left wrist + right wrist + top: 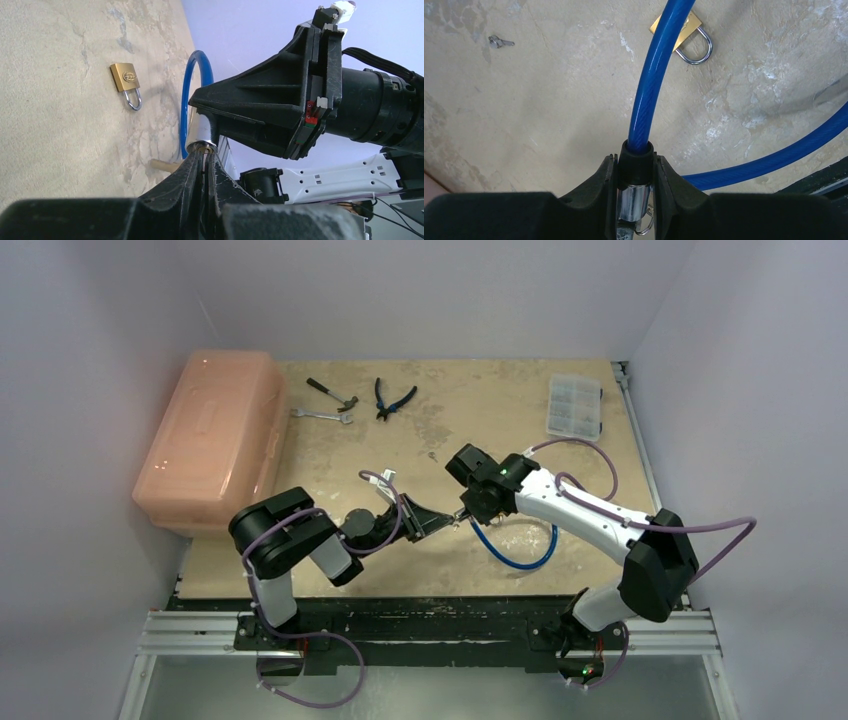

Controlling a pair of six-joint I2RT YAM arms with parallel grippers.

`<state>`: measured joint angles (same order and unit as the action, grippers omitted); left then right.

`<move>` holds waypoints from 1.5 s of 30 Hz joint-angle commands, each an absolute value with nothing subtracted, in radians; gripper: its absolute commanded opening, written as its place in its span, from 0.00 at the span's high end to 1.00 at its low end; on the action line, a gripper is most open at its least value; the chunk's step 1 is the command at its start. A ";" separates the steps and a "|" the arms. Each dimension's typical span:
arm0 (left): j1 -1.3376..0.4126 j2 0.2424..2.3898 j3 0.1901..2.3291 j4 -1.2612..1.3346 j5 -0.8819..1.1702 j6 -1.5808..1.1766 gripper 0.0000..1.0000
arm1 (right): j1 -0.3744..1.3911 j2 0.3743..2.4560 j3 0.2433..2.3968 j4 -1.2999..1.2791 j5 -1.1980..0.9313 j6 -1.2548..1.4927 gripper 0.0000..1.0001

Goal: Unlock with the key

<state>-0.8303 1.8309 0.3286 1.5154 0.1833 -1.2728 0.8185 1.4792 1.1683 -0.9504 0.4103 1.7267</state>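
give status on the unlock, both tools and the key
Left tool shut on the key, at the keyhole of the blue cable lock. Right tool clamped on its barrel. Nothing in the way; brass padlock lies apart.

right end effector (634,162) clamps blue cable lock (651,70)

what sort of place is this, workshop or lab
Probably a robot lab test cell: plain white walls around a worn table, two arms bolted at its edge, pliers and a wrench laid out.

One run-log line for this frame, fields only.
left gripper: shut on key at lock barrel | right gripper: clamping blue cable lock collar | brass padlock: loose on table
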 commanded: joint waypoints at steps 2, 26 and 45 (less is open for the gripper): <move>-0.827 1.806 0.327 1.469 0.178 -1.200 0.95 | 0.862 1.433 1.205 -0.877 0.306 1.754 1.00; -0.827 1.444 0.231 1.150 0.175 -1.084 0.41 | 0.862 1.440 1.200 -0.912 0.308 1.782 1.00; -0.853 1.195 0.379 0.596 0.139 -0.750 0.58 | 0.862 1.431 1.188 -0.897 0.306 1.779 1.00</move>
